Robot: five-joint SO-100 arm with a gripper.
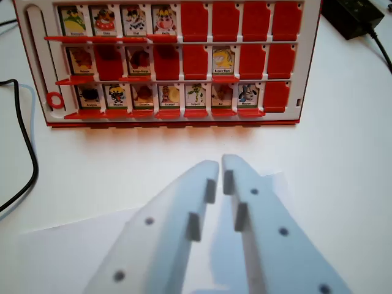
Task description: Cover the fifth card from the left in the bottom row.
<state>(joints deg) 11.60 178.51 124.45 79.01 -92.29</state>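
The white gripper [220, 165] is hovering over the white table [343, 153], near the camera, with its jaws almost closed and holding nothing. The red game board [165, 61] is lying farther away. In its bottom row, the fifth card from the left [195, 95] is showing its picture, so its flap is not yet covering it. I think the narrow tips are suiting a push on the flap.
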